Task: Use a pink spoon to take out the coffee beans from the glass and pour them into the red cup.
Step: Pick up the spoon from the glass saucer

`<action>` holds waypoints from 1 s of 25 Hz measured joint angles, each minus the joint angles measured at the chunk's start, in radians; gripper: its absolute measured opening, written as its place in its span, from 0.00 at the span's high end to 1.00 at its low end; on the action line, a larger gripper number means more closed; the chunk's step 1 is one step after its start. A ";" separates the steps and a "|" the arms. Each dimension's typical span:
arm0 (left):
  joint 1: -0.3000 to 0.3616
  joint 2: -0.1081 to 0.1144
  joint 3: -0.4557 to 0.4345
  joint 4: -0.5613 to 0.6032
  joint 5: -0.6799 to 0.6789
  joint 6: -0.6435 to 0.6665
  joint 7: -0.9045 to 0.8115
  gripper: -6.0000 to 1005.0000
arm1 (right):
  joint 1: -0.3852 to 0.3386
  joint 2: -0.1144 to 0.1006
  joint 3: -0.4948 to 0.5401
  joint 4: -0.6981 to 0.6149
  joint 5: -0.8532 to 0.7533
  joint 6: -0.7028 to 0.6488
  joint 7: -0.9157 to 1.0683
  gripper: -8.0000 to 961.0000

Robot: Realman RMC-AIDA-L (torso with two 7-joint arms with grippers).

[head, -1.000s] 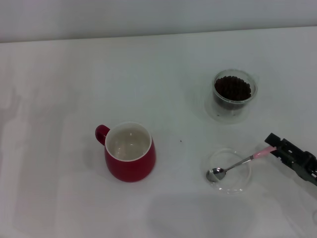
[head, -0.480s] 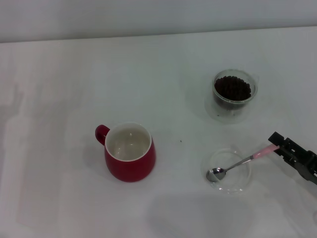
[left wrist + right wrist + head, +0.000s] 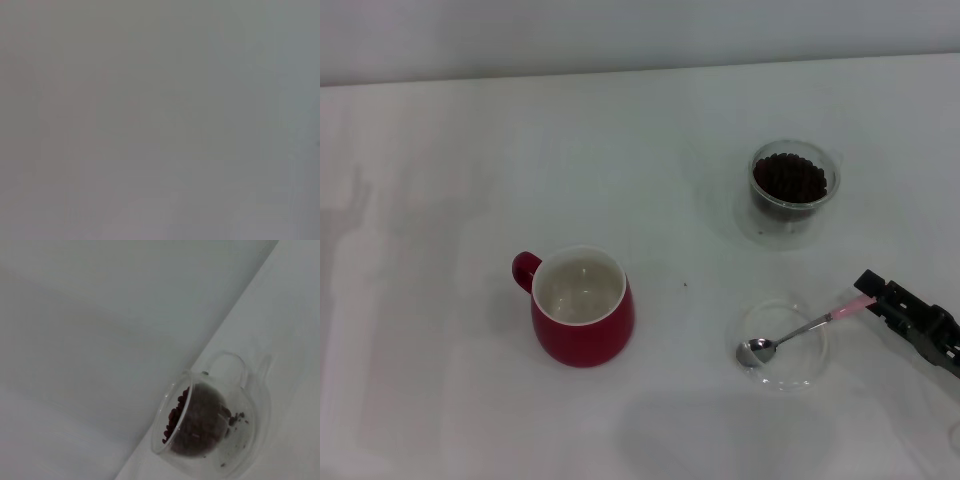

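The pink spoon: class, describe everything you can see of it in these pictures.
The pink spoon is a small teaspoon with a shiny silver metal bowl and neck and a pale pink handle. It lies slanted, its bowl resting inside a shallow clear dish and its handle reaching out over the rim toward the right gripper, which meets the handle's tip. No beans are visible in its bowl.

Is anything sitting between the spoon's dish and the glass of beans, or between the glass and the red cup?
Nothing visible. Bare table lies between the clear dish holding the pink spoon and the glass, and between the glass and the red cup. The right gripper is at the spoon's handle end.
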 joint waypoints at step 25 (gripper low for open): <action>-0.007 0.002 -0.003 -0.002 0.000 -0.027 0.001 0.12 | 0.008 0.003 -0.005 0.000 -0.003 0.028 0.002 0.53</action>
